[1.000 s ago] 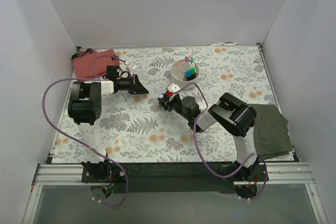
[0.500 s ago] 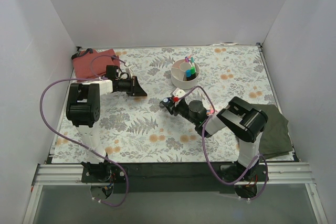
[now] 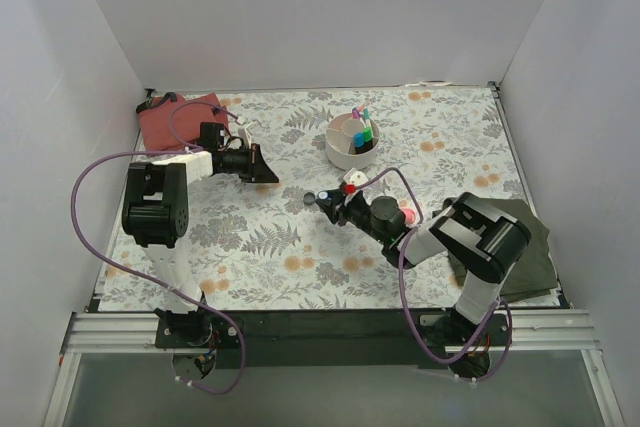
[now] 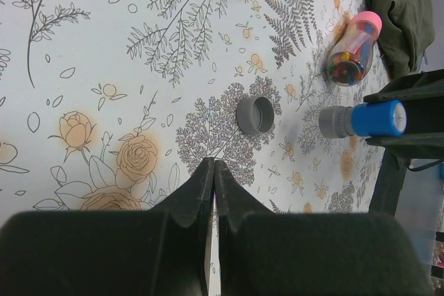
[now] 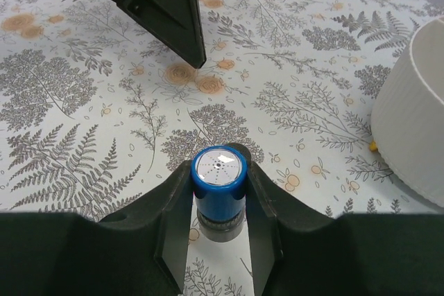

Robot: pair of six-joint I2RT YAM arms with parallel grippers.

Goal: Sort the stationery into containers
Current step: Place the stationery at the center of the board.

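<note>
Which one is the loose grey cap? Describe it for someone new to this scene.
On the floral tablecloth, look mid-table, just beyond the tips of the right gripper. The small round grey cap lies there alone, open and hollow, unlike the blue-topped cylinder clamped in that gripper.

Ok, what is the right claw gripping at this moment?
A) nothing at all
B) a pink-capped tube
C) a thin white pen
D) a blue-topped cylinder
D: in the right wrist view the right claw is closed on the blue-topped cylinder, one finger on each side of it, while the pink-capped tube lies loose, ungripped.
</note>
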